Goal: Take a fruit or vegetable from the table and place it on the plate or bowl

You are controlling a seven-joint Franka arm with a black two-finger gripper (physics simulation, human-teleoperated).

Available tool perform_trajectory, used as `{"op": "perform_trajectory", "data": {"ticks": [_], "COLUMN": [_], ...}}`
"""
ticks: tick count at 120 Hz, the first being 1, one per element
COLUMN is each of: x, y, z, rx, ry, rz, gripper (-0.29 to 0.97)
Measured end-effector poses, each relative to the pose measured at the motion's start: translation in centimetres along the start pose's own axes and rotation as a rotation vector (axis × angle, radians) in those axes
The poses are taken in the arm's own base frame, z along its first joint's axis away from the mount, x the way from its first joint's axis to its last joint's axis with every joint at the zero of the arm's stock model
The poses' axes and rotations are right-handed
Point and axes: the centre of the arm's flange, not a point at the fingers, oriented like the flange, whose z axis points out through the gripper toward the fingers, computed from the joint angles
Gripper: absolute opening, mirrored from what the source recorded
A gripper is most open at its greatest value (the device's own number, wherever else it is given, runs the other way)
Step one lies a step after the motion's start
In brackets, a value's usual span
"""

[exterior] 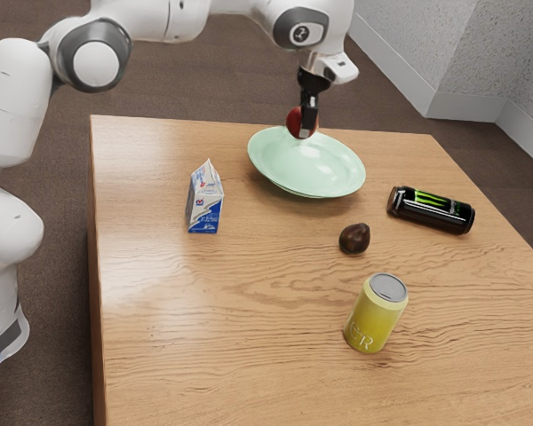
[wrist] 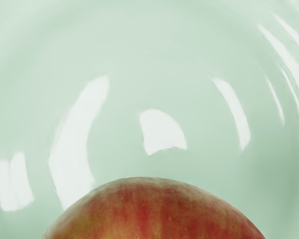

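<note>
In the wrist view, the lower edge cuts off the apple [wrist: 154, 214]; we see its upper curve alone. The plate [wrist: 154, 59] runs past every edge. In the exterior view, the gripper [exterior: 306, 122] covers part of the apple. The carton [exterior: 204, 197] print is too small to read.

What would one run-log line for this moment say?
stage: before release | gripper: shut on apple | apple: held over green plate | elsewhere on table: milk carton, dark fruit, black can, yellow can
</note>
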Motion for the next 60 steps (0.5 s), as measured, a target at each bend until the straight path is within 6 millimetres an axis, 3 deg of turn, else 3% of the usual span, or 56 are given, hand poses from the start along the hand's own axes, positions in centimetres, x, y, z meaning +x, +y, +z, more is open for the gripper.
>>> {"op": "perform_trajectory", "data": {"ticks": [47, 54, 60], "x": [0.9, 1.8, 3.1], "y": [0.9, 4.6, 12.1], "z": [-0.4, -3.8, -8.1], "rx": [0.023, 0.059, 0.077], "ry": [-0.001, 0.004, 0.014], "rz": [0.103, 0.143, 0.204], "gripper": [0.66, 0.67, 0.67]}}
